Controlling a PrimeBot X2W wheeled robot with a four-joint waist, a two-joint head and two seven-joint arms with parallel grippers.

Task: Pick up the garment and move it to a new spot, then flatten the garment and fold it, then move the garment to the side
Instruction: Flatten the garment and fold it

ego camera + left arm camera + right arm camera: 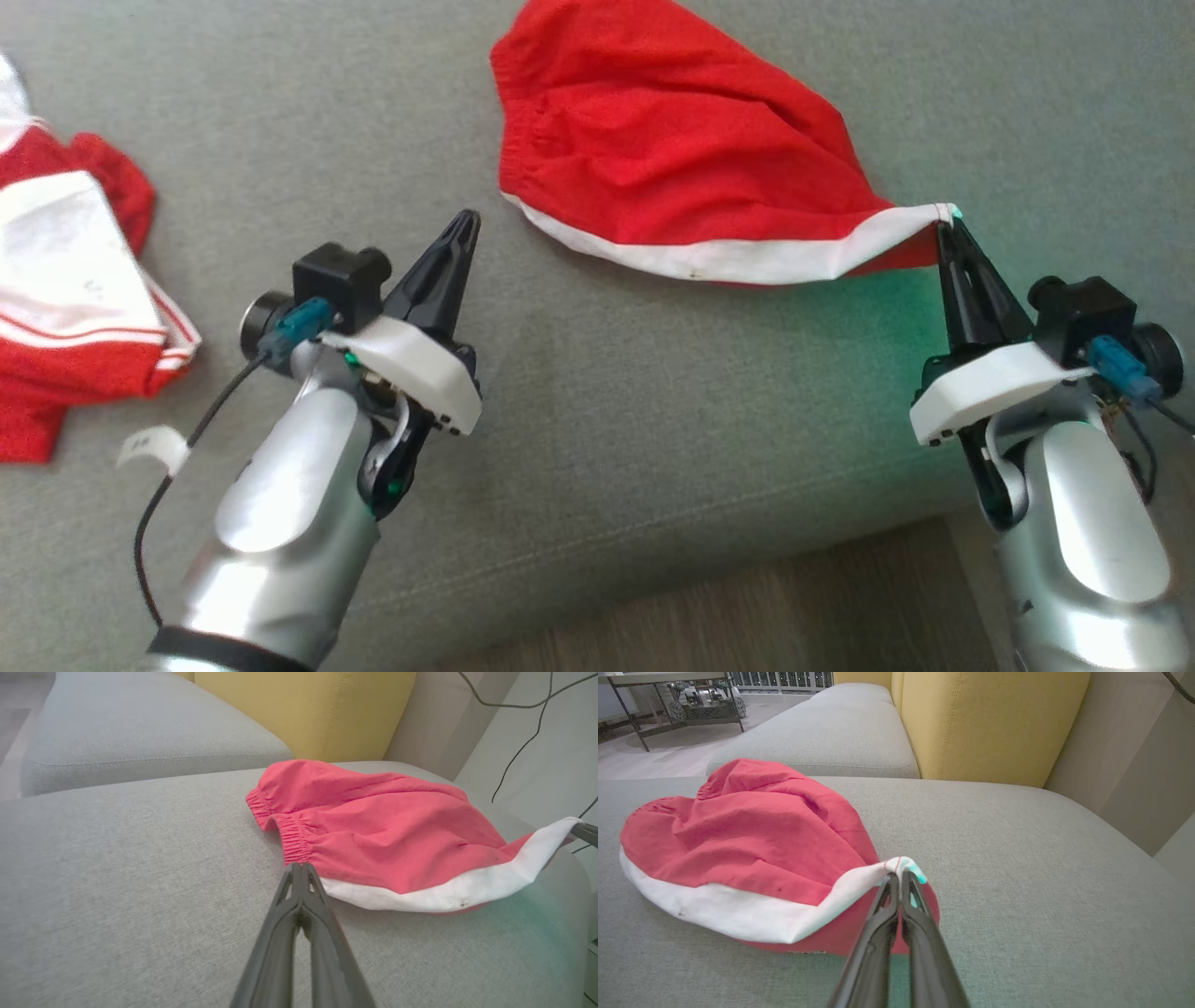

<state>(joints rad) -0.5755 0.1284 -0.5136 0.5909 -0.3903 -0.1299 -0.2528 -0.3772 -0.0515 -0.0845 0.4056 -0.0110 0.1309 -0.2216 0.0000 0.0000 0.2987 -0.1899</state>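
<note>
The right gripper (pixel 948 226) has its two long dark fingers pressed together on a corner of the white hem band of the red fabric shorts with an elastic waistband (pixel 672 140), and that pinched corner is drawn out into a point. In the right wrist view the corner of the hem folds over the closed fingertips (pixel 900 879), and the rest of the shorts (pixel 752 844) lies rumpled on the seat to that view's left. The left gripper (pixel 464 224) also has its fingers pressed together, but nothing sits between them. It rests just short of the shorts' opposite corner, with a strip of bare cushion between them in the head view. In the left wrist view its closed tips (pixel 299 868) point at the spot where the gathered waistband meets the white band of the shorts (pixel 387 835). The shorts lie on a grey woven sofa seat cushion (pixel 653 420), spread between the two grippers and reaching away from the robot. A green glow tints the cushion beside the right gripper. A second red-and-white striped garment (pixel 65 280) lies crumpled well apart on the robot's left. A mustard-yellow back cushion (pixel 994 723) stands behind the seat, and brown wooden flooring (pixel 747 607) runs below the cushion's front edge.
</note>
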